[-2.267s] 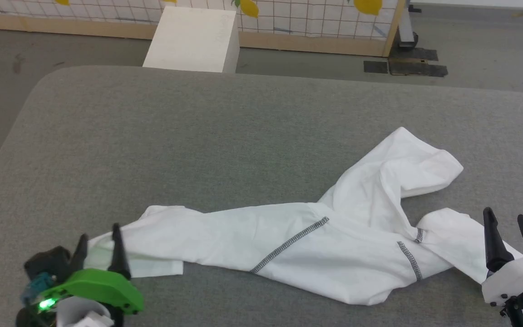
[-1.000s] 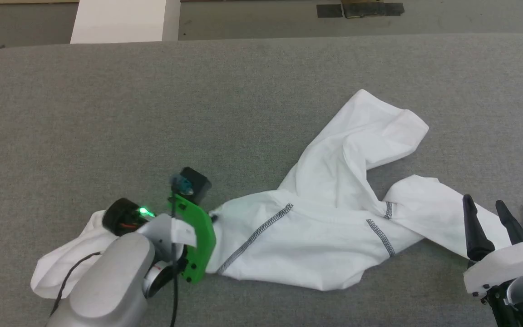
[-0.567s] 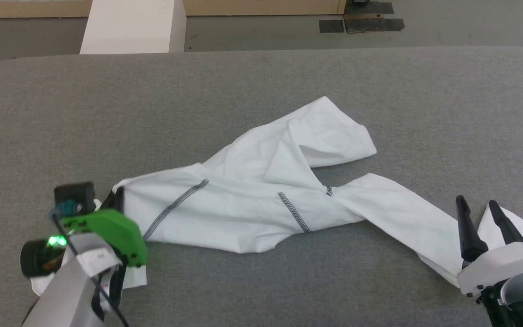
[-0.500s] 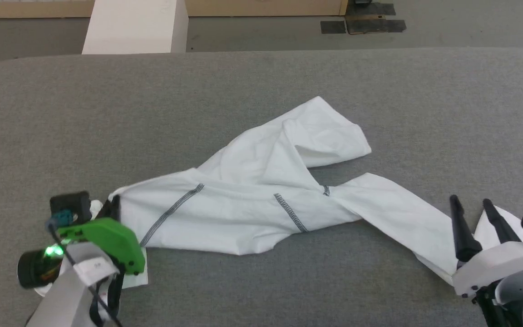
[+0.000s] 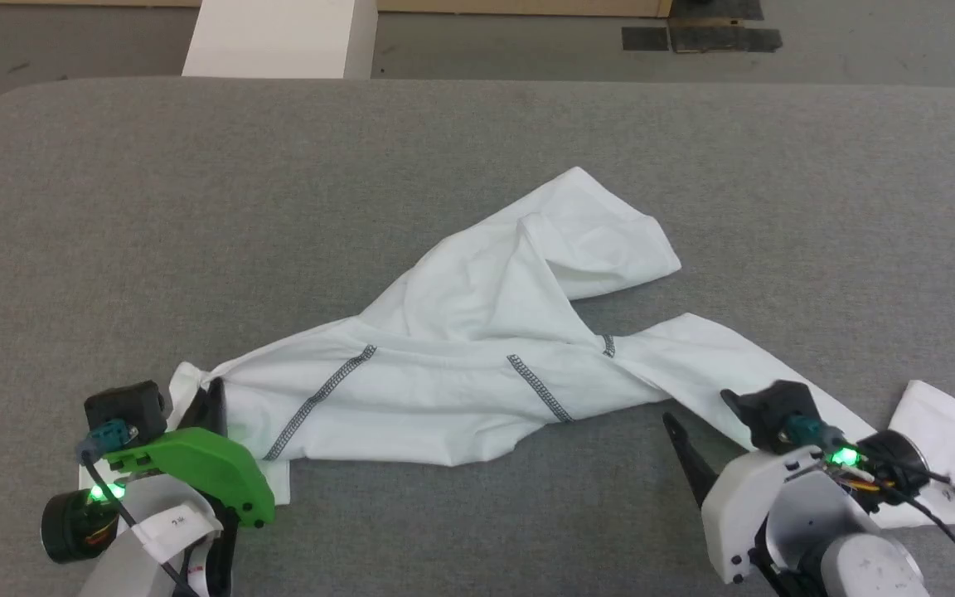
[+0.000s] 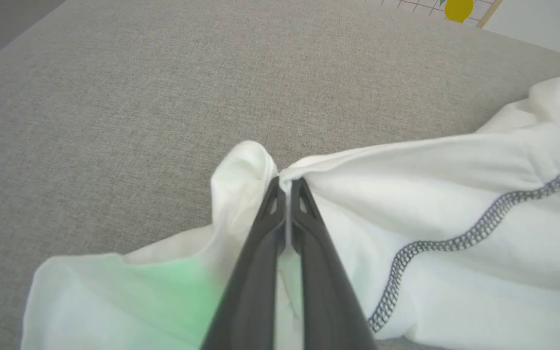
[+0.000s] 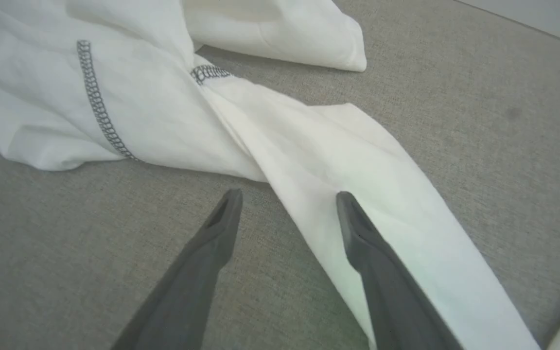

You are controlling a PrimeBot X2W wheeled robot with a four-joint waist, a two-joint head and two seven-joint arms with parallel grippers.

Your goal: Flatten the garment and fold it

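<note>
— Pinching tight, left end effector [image 6: 287,181]: tips closed on a bunched fold of the garment [image 5: 477,332] near its left end. Cloth gathers to the pinch. Green glow from the wrist light on the slack below.
— And the right?
— Right end effector [image 7: 287,197] spread wide, nothing in it. One finger over bare tabletop [image 5: 196,207], the other over the near edge of the long sleeve [image 7: 396,194]. Low, straddling that edge. Contact not certain.
— Changed in the last second or two?
— Left reached in over the cloth, then drew back toward the robot's left with it. Garment has slid left across the tabletop, judged against the white box [image 5: 278,37] beyond the far edge, though the head camera shifted too. Sleeve now drawn out long. Right wrist has turned from fingers-up beside the cuff to angling in over the sleeve.
— Meaning?
— Flattening under way, not done. Body lies twisted and the upper flap [image 5: 602,240] is doubled on itself. My guess is a two-point stretch next: right closes on the sleeve, arms pull apart. Folding not begun.
— Any writing?
— Small white tag [image 5: 171,522] on the left wrist, print too small to read. No brand seen on the garment, only dark zigzag stitching [image 5: 320,402]. Yellow lemon print [image 6: 459,8] on the gridded panel [image 6: 426,5] behind.
</note>
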